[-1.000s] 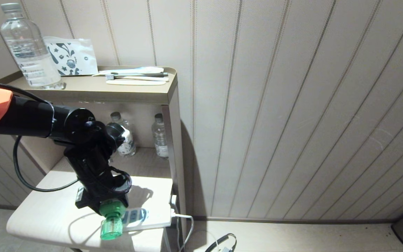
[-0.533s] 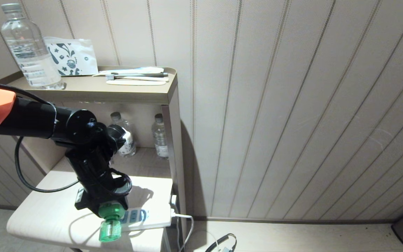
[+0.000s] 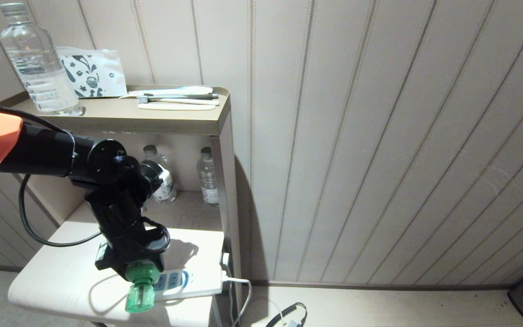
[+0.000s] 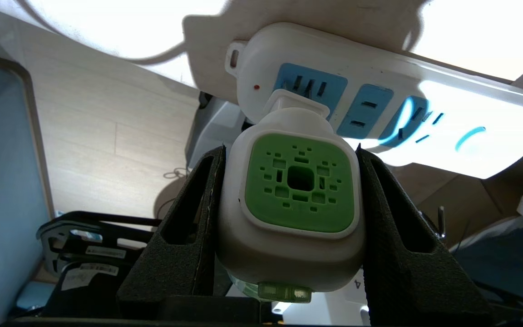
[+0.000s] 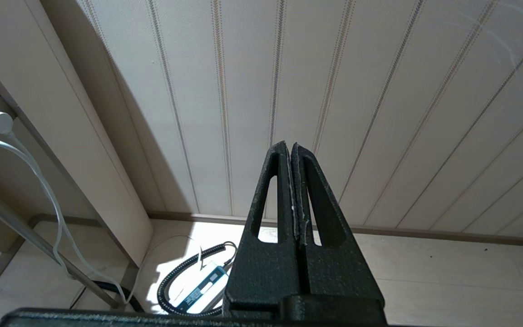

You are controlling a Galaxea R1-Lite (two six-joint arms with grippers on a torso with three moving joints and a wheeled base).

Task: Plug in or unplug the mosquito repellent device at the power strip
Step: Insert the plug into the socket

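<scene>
We hold the mosquito repellent device (image 4: 295,200) clamped in the left claw (image 4: 291,218); its plug end points at the power strip (image 4: 425,122), centre-top of frame.

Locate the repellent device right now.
The repellent device is clamped in the left gripper, at the end socket of the power strip on the low white table, lower left in the head view.
</scene>
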